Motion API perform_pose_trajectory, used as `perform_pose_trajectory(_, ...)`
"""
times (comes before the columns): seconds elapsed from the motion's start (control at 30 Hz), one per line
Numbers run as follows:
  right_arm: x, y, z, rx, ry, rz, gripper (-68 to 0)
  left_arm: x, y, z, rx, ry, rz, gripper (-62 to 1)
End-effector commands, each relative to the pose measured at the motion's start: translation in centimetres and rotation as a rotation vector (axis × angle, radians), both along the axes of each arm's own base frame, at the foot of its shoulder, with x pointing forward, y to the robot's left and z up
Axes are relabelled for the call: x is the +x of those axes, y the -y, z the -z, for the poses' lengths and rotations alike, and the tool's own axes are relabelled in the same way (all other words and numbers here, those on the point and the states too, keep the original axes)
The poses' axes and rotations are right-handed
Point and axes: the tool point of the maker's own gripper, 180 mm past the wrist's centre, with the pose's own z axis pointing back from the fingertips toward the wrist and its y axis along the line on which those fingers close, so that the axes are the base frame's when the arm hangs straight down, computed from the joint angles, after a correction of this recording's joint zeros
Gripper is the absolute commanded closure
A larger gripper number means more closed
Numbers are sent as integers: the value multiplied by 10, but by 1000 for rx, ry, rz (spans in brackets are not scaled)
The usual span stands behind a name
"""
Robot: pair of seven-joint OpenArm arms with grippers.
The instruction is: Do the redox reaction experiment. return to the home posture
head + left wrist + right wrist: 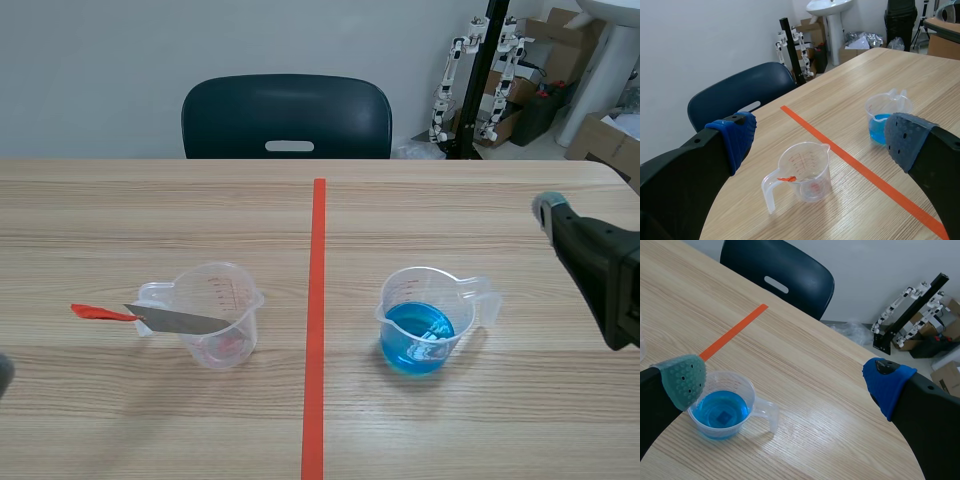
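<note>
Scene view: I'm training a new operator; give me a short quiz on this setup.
1. True or false: the left gripper and the right gripper are both open.
2. What lies across the clear cup? A) a grey strip with a red end B) a spoon C) a lid
3. Fill in: the liquid in the other cup is ___.
Key: 1 true; 2 A; 3 blue.

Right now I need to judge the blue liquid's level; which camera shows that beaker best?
The right wrist view: the beaker looks close and you see down into the liquid. The scene view shows it smaller, from a lower angle. In the left wrist view it is distant, partly hidden by a finger pad.
</note>
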Motion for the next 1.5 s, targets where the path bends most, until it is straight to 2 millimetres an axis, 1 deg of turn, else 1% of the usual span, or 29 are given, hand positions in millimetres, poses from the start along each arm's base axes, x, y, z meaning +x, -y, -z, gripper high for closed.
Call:
perform_pose_trajectory(0.0,2,-2,-9,8,30,-7,-679,2,-1,-5,-9,23,-13,-540)
perform_pose_trajectory(0.1,0,-9,-11,12,30,-39,-679,2,-1,-5,-9,22,-13,-540)
perform_pose_trajectory(0.2,0,-12,-11,4,27,-55,-679,2,-1,-5,-9,22,-13,-540)
perform_pose_trajectory(0.43,-11,-19,2,-25,-33,-120,-679,2,-1,-5,-9,22,-13,-540)
perform_pose_trajectory(0.6,-19,-21,12,-31,-78,-136,-679,2,-1,-5,-9,22,-13,-540)
perform_pose_trajectory(0.8,-26,-25,19,-29,-114,-165,-679,2,-1,-5,-9,22,-13,-540)
perform_pose_trajectory(1.33,-27,-24,23,-40,-134,-162,-679,2,-1,-5,-9,23,-13,-540)
perform_pose_trajectory(1.47,-27,-24,22,-40,-132,-163,-679,6,-2,-4,2,25,-18,-540)
